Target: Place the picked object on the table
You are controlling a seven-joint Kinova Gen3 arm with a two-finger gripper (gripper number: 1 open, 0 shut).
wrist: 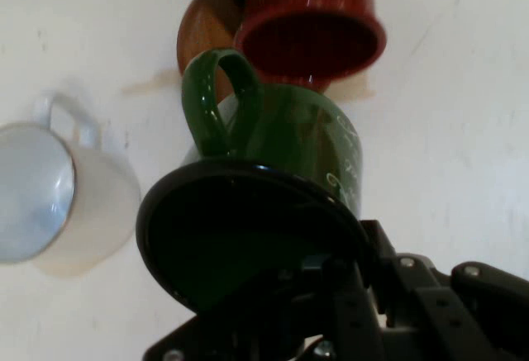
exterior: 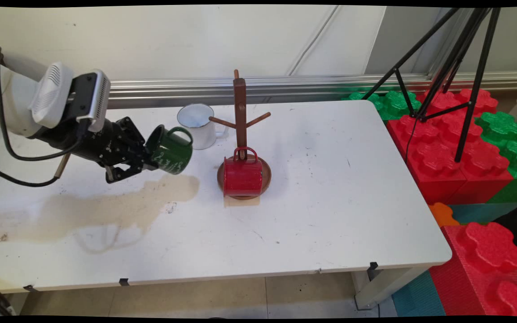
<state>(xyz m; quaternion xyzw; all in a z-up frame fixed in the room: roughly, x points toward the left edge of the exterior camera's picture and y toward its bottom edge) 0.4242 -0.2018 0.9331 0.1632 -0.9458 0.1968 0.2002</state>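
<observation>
Over the left part of the white table (exterior: 339,188), far from its edges, black gripper (exterior: 144,162) pinching the rim of a shiny green mug (exterior: 171,150) held sideways in the air, near a white mug (exterior: 198,125) and a red mug (exterior: 242,176) on a wooden rack (exterior: 240,116).

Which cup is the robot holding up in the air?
The green enamel mug, gripped at its rim by the black gripper. The white mug stands on the table; the red mug hangs on the wooden stand.

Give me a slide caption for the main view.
Gripper holds green mug tilted beside wooden mug tree bearing red mug.
</observation>
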